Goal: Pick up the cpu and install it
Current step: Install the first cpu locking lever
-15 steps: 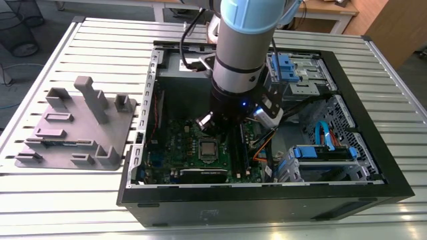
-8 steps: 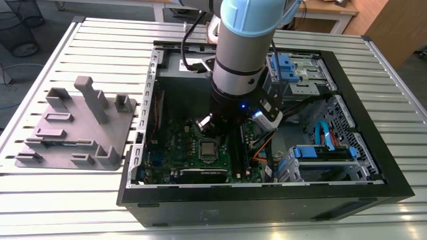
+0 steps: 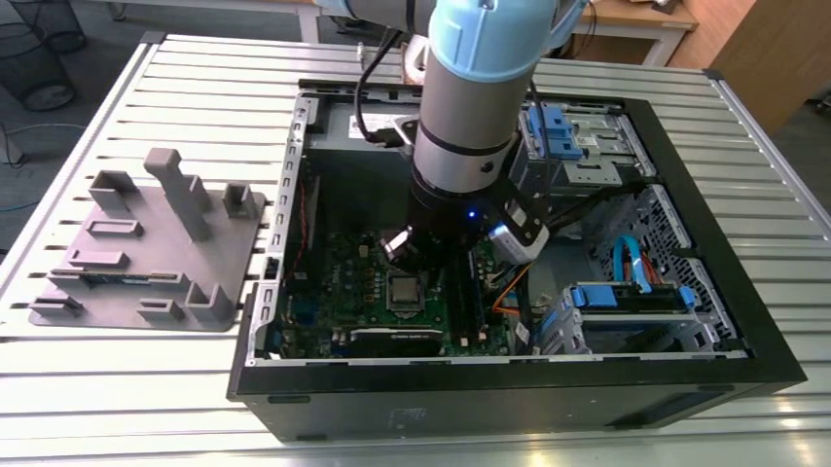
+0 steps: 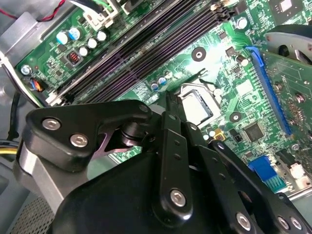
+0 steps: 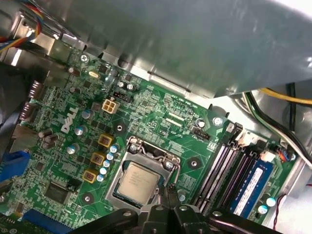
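Half-hidden by closed fingers, the cpu sits in its socket.

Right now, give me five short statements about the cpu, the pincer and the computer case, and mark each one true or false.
1. The cpu lies in the motherboard socket, silver top up. True.
2. The computer case is closed with its side panel on. False: it lies open, with the motherboard in plain sight.
3. The pincer is over the grey holder tray. False: it is inside the case, right at the socket's edge.
4. The holder tray sits outside the case, on the exterior view's left. True.
5. The pincer grips the cpu. False: in the first wrist view its tips meet beside the chip, which lies free in the socket.
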You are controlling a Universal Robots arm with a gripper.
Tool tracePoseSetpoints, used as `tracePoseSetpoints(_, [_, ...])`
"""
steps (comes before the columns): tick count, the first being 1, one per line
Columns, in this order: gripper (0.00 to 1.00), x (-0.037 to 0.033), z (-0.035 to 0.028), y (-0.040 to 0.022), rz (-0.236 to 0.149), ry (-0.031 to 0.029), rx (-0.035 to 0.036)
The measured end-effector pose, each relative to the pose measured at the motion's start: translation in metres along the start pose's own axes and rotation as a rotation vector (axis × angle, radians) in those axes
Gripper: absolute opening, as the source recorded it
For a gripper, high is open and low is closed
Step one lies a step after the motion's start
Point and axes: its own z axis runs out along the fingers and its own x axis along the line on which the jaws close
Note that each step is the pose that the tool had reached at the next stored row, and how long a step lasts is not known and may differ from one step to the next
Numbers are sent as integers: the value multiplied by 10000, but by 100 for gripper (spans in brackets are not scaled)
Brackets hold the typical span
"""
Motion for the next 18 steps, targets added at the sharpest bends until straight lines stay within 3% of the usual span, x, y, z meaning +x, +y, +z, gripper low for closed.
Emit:
tracePoseSetpoints(9, [11, 38, 22, -88, 184, 14, 8])
tracePoseSetpoints(18, [11, 51, 57, -124, 205, 21, 20])
